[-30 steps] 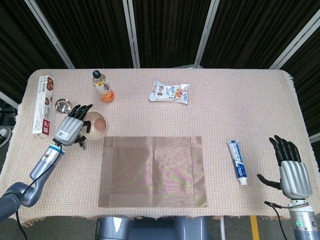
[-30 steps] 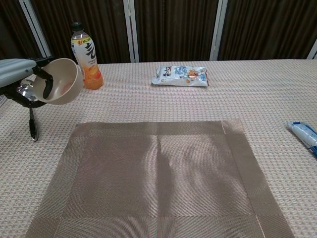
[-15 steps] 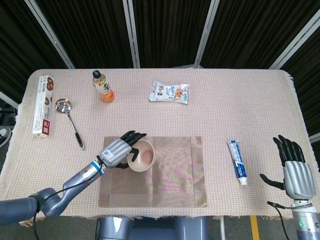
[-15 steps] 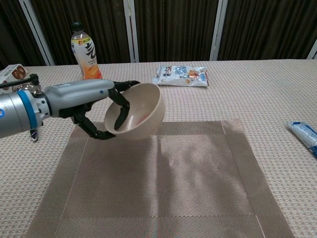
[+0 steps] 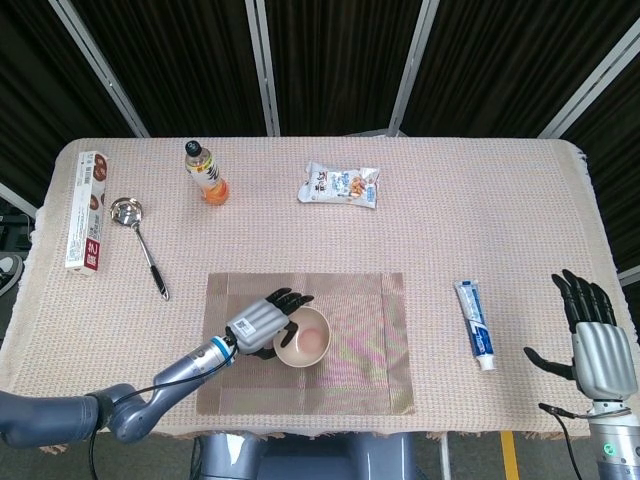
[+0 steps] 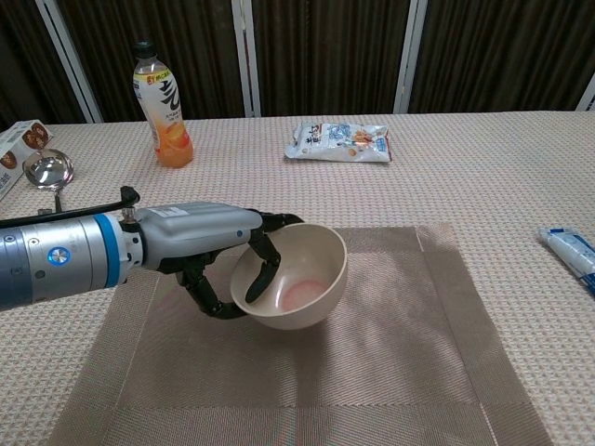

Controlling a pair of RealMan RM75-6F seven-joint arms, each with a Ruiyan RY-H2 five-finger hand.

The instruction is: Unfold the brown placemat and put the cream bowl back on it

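The brown placemat [image 5: 360, 365] [image 6: 418, 353] lies unfolded and flat at the front middle of the table. My left hand [image 5: 262, 322] [image 6: 218, 255] grips the cream bowl [image 5: 308, 340] [image 6: 297, 279] by its left rim, one finger inside and thumb beneath. The bowl is tilted a little and sits over the middle of the mat; whether it touches the mat is unclear. My right hand [image 5: 592, 340] hovers open at the far right front, fingers spread, holding nothing. The chest view does not show it.
A drink bottle [image 5: 207, 172] [image 6: 160, 104], a snack packet [image 5: 340, 185] [image 6: 339, 142], a ladle [image 5: 140, 243] [image 6: 46, 169] and a long carton [image 5: 88, 207] lie behind and left of the mat. A toothpaste tube [image 5: 475, 322] [image 6: 572, 253] lies to its right.
My left hand carried the bowl from beside the ladle rightward and toward the table front, then lowered it over the mat's middle. My right hand barely shifted.
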